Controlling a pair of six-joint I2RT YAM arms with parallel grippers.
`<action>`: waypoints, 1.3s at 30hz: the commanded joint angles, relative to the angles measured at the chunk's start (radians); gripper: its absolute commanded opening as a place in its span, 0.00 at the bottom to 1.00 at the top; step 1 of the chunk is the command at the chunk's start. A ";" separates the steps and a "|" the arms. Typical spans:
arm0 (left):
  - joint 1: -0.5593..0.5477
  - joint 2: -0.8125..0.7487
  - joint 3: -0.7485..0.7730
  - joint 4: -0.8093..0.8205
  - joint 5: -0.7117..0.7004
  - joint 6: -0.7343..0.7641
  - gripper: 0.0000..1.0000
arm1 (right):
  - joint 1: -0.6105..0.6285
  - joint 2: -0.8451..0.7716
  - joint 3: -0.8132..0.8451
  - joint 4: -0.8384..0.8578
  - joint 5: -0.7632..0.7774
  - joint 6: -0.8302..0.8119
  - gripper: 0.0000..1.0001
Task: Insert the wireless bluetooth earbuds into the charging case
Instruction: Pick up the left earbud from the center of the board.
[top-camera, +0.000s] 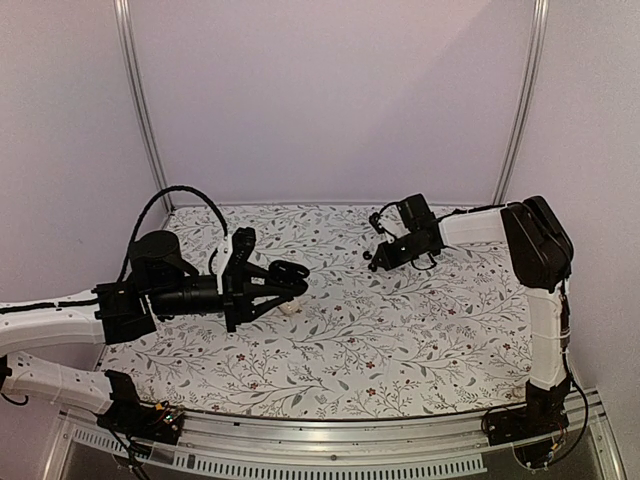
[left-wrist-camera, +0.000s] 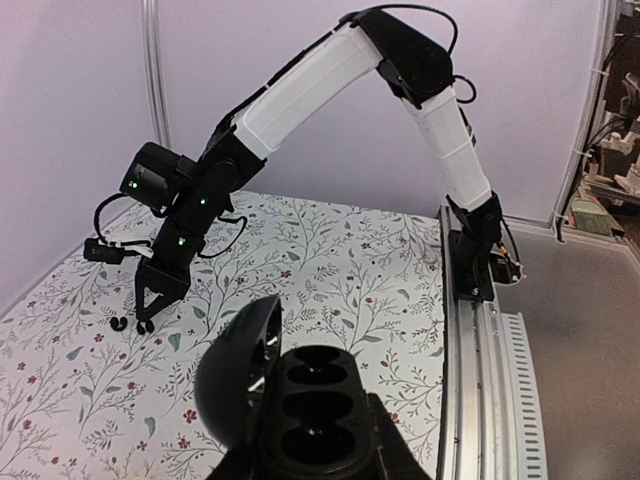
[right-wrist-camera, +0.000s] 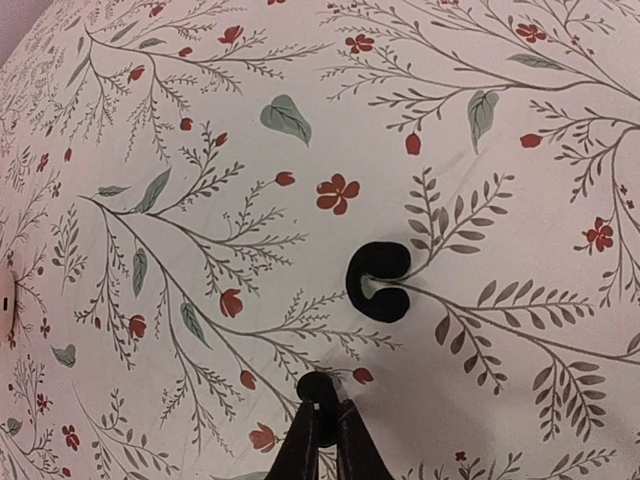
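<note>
A flower-printed cloth covers the surface (top-camera: 400, 350), boxed in by pale lilac walls (top-camera: 330, 90). On the left I have the left gripper (top-camera: 290, 280) clamped around the charging case (left-wrist-camera: 310, 395). It is held up off the cloth with its lid swung open, and the hollows inside look empty to me.

Over on the far right, the right gripper (right-wrist-camera: 320, 408) is down at the cloth, its fingertips right by the first earbud (right-wrist-camera: 318, 383). As far as I can tell, that bud sits on the cloth and is not lifted. The second earbud (right-wrist-camera: 378, 282) lies loose just beyond it, apart from the fingers.

I judge the task barely begun: the case is open and presented, one bud is by the fingertips, and neither is seated. Both need carrying across to the case, which is well apart from them.

A small pale object (top-camera: 290, 309) I cannot identify lies under the case. Metal uprights (top-camera: 140, 100) stand in the far corners and a rail (top-camera: 330, 455) runs along the near edge.
</note>
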 joint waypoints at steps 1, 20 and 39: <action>0.016 0.003 -0.005 0.006 0.011 0.009 0.00 | 0.018 0.034 0.040 -0.044 -0.012 -0.025 0.07; 0.016 -0.002 -0.009 0.004 0.007 0.017 0.00 | 0.023 0.061 0.088 -0.102 -0.012 -0.031 0.00; -0.031 -0.130 -0.138 0.097 0.166 0.253 0.00 | 0.088 -0.506 -0.380 0.424 -0.231 -0.103 0.00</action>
